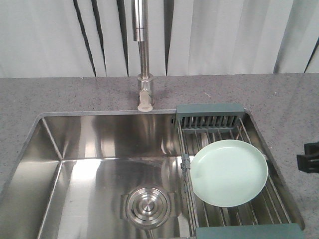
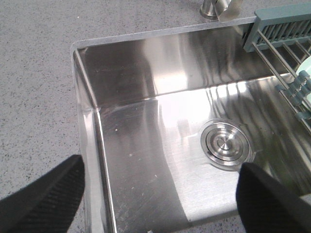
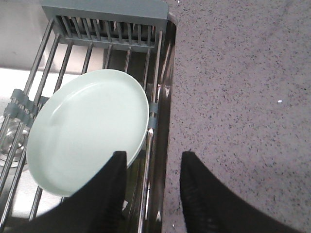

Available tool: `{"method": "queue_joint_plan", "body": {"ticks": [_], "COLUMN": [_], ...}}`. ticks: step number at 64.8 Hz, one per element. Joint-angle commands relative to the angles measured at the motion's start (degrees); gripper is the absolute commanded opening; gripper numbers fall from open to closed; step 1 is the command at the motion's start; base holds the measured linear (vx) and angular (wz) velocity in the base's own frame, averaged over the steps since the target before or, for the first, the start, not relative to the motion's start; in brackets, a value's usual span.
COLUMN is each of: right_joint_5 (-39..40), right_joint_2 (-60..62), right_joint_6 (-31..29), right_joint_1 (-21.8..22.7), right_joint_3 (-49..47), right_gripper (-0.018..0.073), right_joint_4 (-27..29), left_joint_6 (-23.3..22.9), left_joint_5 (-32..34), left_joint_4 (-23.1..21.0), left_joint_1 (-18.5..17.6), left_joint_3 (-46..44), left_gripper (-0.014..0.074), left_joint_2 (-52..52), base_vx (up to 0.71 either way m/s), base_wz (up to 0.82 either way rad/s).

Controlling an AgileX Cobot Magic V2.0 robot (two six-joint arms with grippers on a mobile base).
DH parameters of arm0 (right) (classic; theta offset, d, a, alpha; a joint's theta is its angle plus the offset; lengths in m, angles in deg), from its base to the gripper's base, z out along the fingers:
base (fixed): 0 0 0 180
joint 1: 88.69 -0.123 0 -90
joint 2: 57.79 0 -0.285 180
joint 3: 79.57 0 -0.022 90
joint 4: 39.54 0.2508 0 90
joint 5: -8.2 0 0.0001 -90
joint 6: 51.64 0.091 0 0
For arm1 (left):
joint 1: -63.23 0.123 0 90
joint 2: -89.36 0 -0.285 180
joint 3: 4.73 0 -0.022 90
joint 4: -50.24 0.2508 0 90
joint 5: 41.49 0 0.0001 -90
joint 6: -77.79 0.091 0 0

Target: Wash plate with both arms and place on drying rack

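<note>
Plate (image 1: 229, 173) flat on drying rack (image 1: 211, 118); right gripper (image 3: 152, 162) spread over counter right of plate; left gripper (image 2: 160, 177) spread over sink (image 2: 146, 121).

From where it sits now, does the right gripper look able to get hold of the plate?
No. The right gripper is open well to the right of the plate, which lies on the drying rack; its fingers are clear of the rim.
</note>
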Motion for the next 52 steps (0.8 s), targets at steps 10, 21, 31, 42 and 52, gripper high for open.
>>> {"method": "queue_joint_plan", "body": {"ticks": [10, 21, 31, 42, 52], "right_joint_5": [-1.66, -4.13, -5.55, -6.31, -6.25], "right_joint_2": [12.49, 19.41, 22.77, 23.74, 23.74], "right_joint_6": [0.07, -1.73, -3.57, -4.35, -4.35], "right_joint_1": [-0.01, -0.01, -0.01, -0.01, 0.05], "right_joint_3": [3.81, 6.51, 7.8, 7.8, 7.8], "right_gripper": [0.0263, 0.0263, 0.0263, 0.0263, 0.0263], "right_joint_4": [1.58, 3.7, 3.72, 4.41, 4.24], "left_joint_6": [-0.48, -0.48, -0.48, -0.48, -0.48], "left_joint_5": [3.26, 3.26, 3.26, 3.26, 3.26], "left_joint_4": [-0.62, -0.62, -0.62, -0.62, -0.62], "left_joint_1": [0.05, 0.05, 0.05, 0.05, 0.05], "left_joint_3": [-1.2, -1.2, -1.2, -1.2, -1.2], "left_gripper": [0.0589, 0.0589, 0.0589, 0.0589, 0.0589], "left_joint_2": [-0.35, -0.35, -0.35, -0.35, -0.35], "base_vx": [0.0, 0.0, 0.0, 0.0, 0.0], "base_wz": [0.0, 0.0, 0.0, 0.0, 0.0]}}
